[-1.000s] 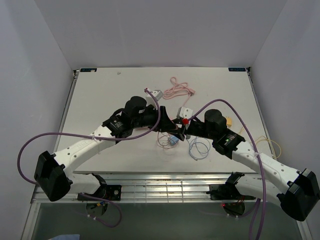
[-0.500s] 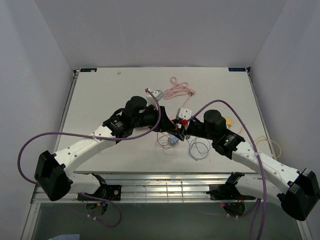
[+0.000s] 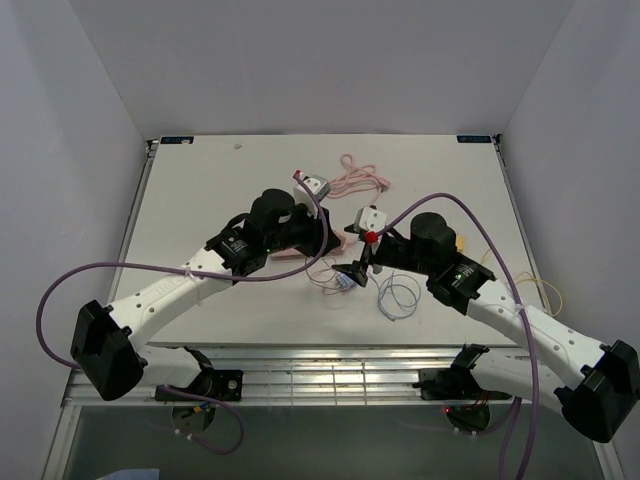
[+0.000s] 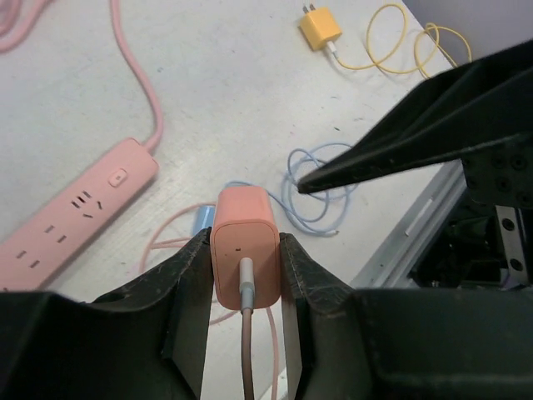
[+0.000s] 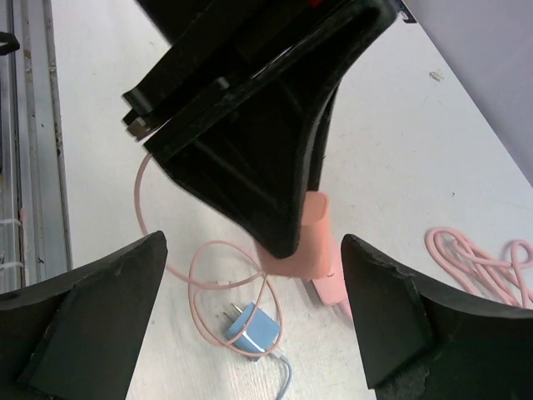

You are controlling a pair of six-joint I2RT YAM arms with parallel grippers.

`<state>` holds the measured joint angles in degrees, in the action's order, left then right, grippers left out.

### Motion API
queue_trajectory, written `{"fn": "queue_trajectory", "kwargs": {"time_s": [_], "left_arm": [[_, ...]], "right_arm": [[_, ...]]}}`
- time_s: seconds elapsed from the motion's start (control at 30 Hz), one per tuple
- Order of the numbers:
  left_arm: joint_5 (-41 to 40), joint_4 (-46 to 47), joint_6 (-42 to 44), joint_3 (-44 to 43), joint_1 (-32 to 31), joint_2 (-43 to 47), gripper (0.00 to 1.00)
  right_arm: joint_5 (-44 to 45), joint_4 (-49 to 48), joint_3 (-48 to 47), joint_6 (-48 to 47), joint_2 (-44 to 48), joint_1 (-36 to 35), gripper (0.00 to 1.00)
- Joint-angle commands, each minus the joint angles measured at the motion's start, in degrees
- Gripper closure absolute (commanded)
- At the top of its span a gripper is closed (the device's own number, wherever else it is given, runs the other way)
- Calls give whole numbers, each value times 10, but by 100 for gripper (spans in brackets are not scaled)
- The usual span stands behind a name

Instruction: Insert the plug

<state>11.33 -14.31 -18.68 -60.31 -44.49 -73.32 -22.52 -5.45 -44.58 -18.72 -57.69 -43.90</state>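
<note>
The only print in view is on two teal stickers [image 3: 178,139] at the far corners of the table [image 3: 200,310], and it is too small to read. The pink power strip [image 4: 67,221] carries a small round-cornered switch and moulded socket slots, with no legible marking.

The left arm reaches from its near-left base diagonally toward the middle of the table. The left gripper [image 4: 242,246] points down and to the right and pinches the pink charger plug [image 4: 244,237] between its two black fingers [image 4: 187,275]. The plug is a smooth, matte block with rounded corners, held in the air above the table. Its pale pink cable leaves the face turned toward the wrist camera, and its prongs are hidden. The power strip lies flat to its left, apart from it.

The right arm comes in from the near-right base and bends toward the centre. The right gripper [image 5: 251,242] is spread wide with nothing gripped between its wedge-shaped black fingers [image 5: 100,308], and it sits close beside the left gripper.

On the white, slightly scuffed table under the grippers lie a small blue plug [image 5: 254,327] with thin looped wire and a coil of pale blue cable [image 4: 321,200]. A yellow plug [image 4: 321,29] with its yellow cord lies toward the right, and a bundled pink cable [image 3: 357,178] lies farther back
</note>
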Motion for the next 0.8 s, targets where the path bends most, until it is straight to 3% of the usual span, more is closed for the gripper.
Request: {"fn": "queue_trajectory", "kwargs": {"time_s": [0.0, 0.13, 0.2, 0.33, 0.37, 0.47, 0.57, 0.77], "left_arm": [[-54, 5, 80, -44, 25, -7, 100], [5, 8, 114, -58, 87, -32, 100], [43, 8, 134, -60, 117, -38, 100], [26, -1, 150, -37, 121, -19, 100], [24, 1, 146, -29, 121, -2, 100], [-2, -18, 104, 3, 121, 24, 100], [-61, -82, 24, 17, 121, 49, 100], [-57, -174, -83, 58, 120, 101, 100]], "right_arm": [[-11, 27, -28, -23, 21, 3, 10], [-10, 40, -29, -40, 35, 27, 10], [-42, 49, -43, -43, 28, 71, 10], [-60, 107, -95, -72, -27, 145, 10], [-76, 128, -104, -123, -58, 162, 10], [-55, 192, -133, -228, -121, 163, 10], [-28, 219, -172, -261, -182, 162, 10], [-22, 268, -250, -333, -304, 141, 10]]}}
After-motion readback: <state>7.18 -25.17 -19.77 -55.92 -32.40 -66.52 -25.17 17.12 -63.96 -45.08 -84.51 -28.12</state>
